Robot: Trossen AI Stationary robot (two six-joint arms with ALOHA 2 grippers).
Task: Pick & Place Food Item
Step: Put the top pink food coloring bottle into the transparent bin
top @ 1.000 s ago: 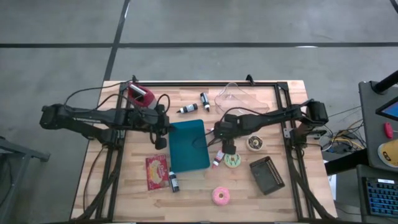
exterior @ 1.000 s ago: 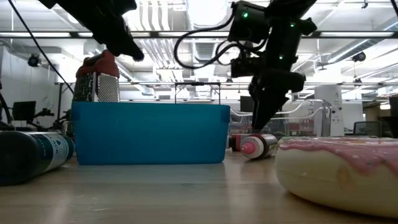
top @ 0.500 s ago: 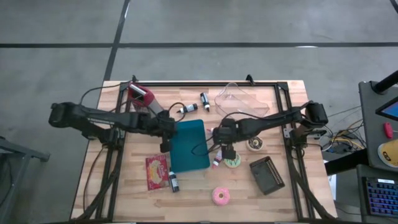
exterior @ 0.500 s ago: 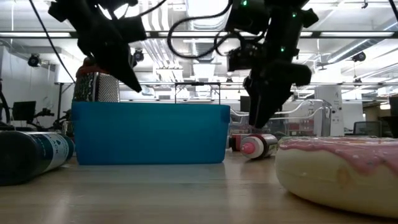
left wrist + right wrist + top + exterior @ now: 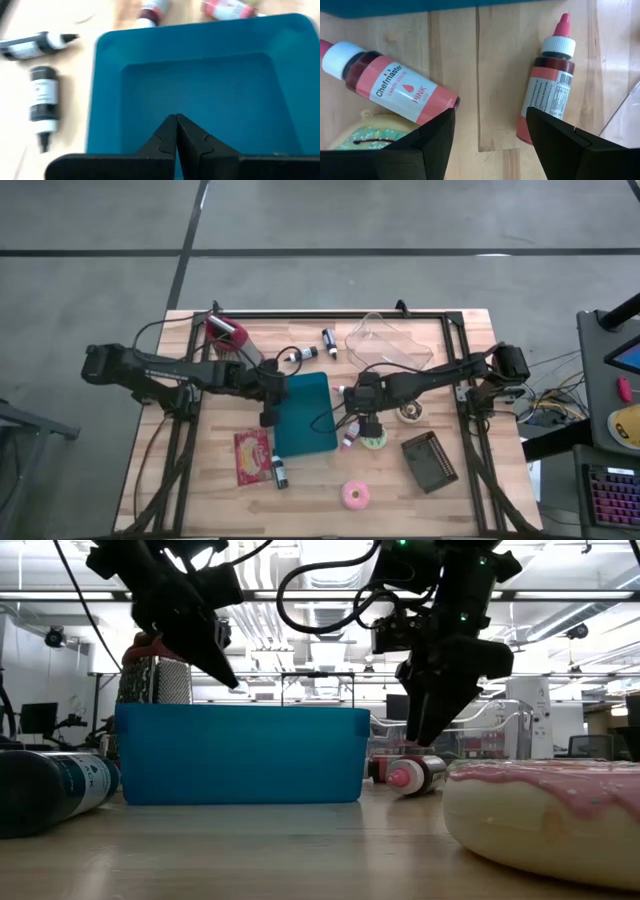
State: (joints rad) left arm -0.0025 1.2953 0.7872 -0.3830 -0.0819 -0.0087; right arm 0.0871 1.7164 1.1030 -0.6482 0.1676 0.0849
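right tool (image 5: 490, 135) – fingers spread wide, empty, low over the surface between two pink colour bottles | pink bottle (image 5: 390, 90) lies against the green-iced donut (image 5: 374, 439), just beside the teal tray (image 5: 305, 415) | left tool (image 5: 176, 131) – fingers pressed together, empty, at the tray's left edge

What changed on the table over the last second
The left gripper, shut and empty, moved lower at the teal tray's left edge. The right gripper edged slightly toward the front, open above the pink bottle. Nothing was grasped; the items stayed put.
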